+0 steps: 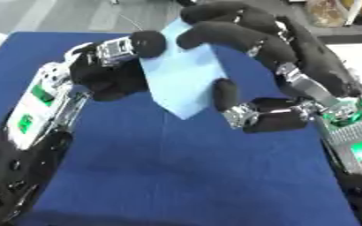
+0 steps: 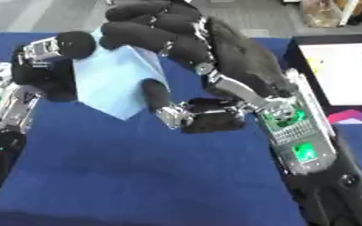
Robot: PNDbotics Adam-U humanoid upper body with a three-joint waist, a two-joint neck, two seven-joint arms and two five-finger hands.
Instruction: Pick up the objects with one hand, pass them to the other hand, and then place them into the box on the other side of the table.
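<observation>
Left eye view puts us right at the handover: our right hand (image 1: pixel 292 57) arches over from the right, fingers curled down across the top of a pale blue sheet (image 1: pixel 182 75) and the thumb (image 1: pixel 225 95) pressing its lower right edge, so that hand is closed around it. Our left hand (image 1: pixel 107 66) comes up from the left with a fingertip pinching the sheet's upper left edge, so both of us, so to speak, have hold of it at once. The sheet hangs in the air between the two hands, above the blue table (image 1: pixel 176 176), tilted, with one corner pointing down. To do this step well, we judge one hand should settle its pinch before the other lets go, and the release should be slow, since something this thin could slip or fold. It looks flat, light and smooth, plain pale blue, no markings we can see. Out to the right, the right eye view shows the box (image 2: pixel 296 57), dark-walled with a white inside, well apart from the hands.
</observation>
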